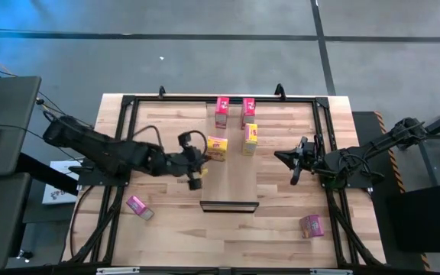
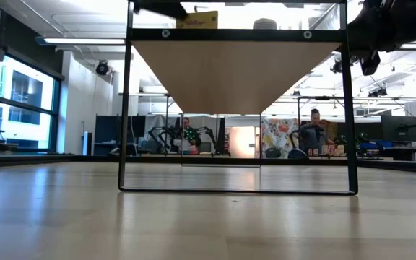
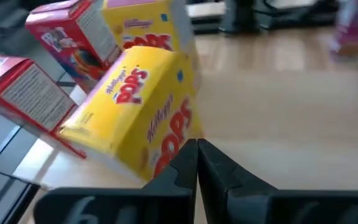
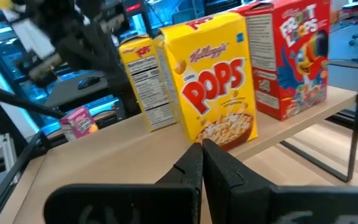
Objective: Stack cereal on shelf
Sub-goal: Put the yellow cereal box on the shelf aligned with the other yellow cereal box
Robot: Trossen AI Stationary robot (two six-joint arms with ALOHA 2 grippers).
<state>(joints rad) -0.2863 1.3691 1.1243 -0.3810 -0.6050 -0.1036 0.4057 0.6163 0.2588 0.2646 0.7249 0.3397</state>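
Observation:
The shelf [image 1: 230,179], a light-wood plank on a black frame, runs down the table's middle; the low view shows it from below [image 2: 237,72]. Two red cereal boxes [image 1: 221,111] [image 1: 248,111] and two yellow ones [image 1: 250,138] [image 1: 217,147] stand on it. Two pink boxes [image 1: 137,206] [image 1: 310,225] lie on the table. My left gripper [image 1: 202,160] [image 3: 197,149] is shut just left of the nearer yellow box [image 3: 135,112]. My right gripper [image 1: 292,162] [image 4: 202,152] is shut, right of the shelf, apart from the boxes [image 4: 219,81]. My left gripper has its shut fingertips [image 3: 188,158] in front of the lower near corner [image 3: 160,163] of the yellow box that stands at the shelf's left edge. Nothing is between the fingers. Whether they touch the box, I cannot tell.
A black tube frame [image 1: 128,107] borders the tabletop. The shelf's dark end bar [image 1: 229,205] faces the near edge. Bare wood lies on both sides of the shelf's near half. People sit in the room beyond the table [image 2: 313,130].

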